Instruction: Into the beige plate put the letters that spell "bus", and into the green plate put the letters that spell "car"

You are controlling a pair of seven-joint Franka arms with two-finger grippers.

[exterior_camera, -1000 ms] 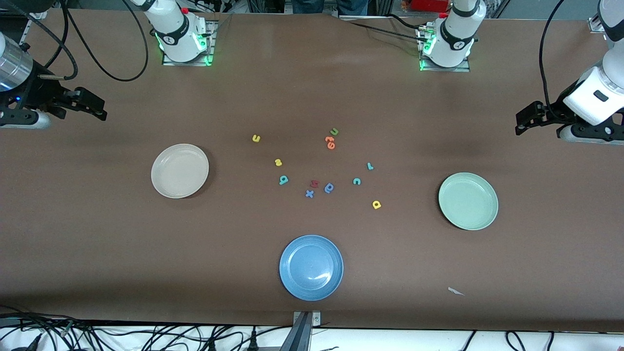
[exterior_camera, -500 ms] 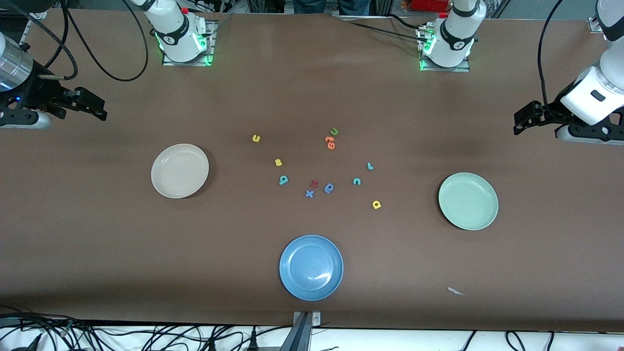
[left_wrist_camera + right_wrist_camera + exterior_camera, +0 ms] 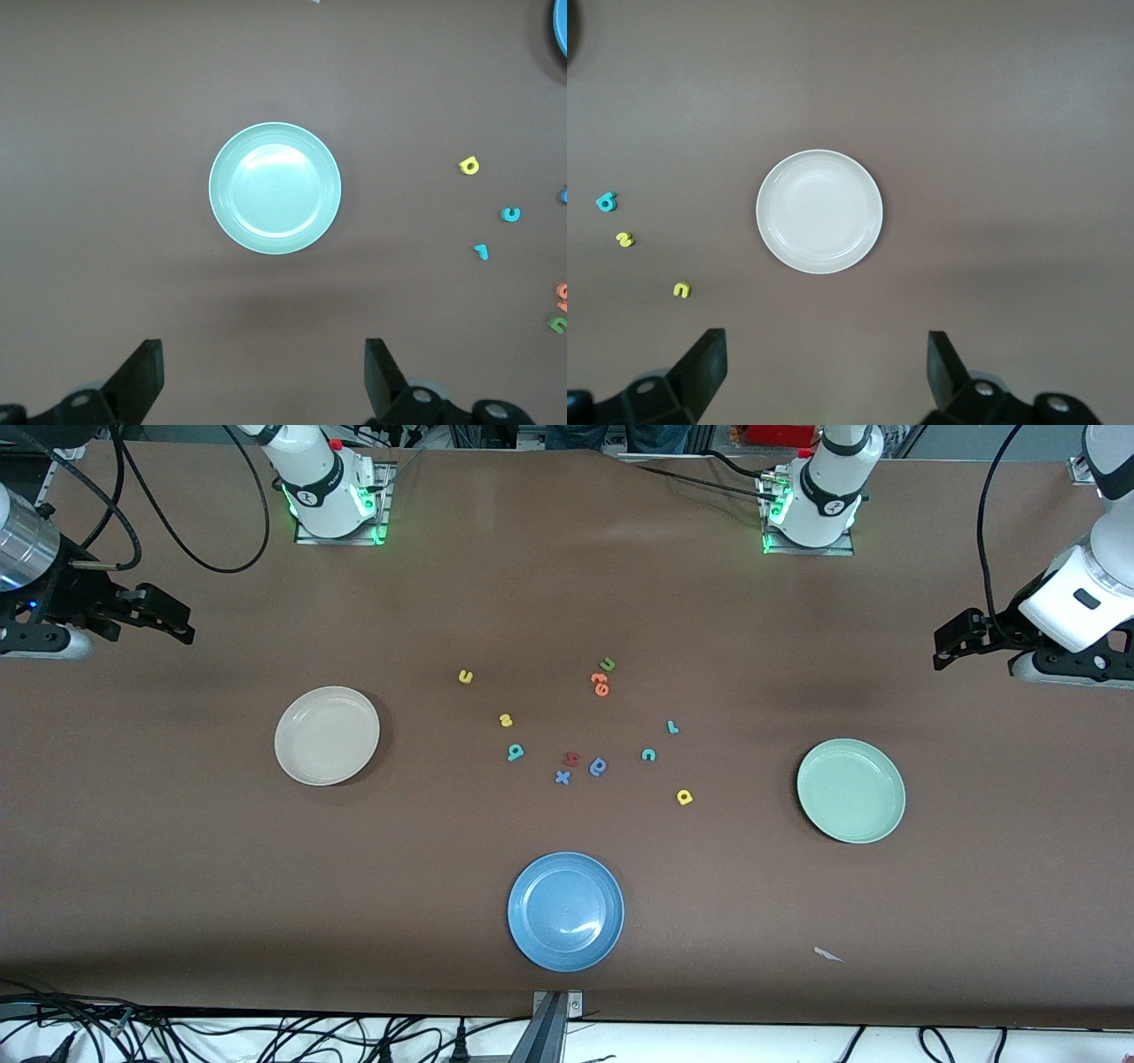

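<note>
Both grippers hang spread and empty: left gripper above the green plate, right gripper above the beige plate.

A blue plate sits on the brown worktop, nearer the front camera than every letter. Among the scattered foam letters, a green u lies farthest from the camera, with an orange looped letter a little nearer the camera. Closer in, a red letter lies just beside a blue looped letter, and a blue x sits slightly nearer the camera than both. A small white scrap lies toward the left arm's end. Black cables run along the worktop's nearest edge.
</note>
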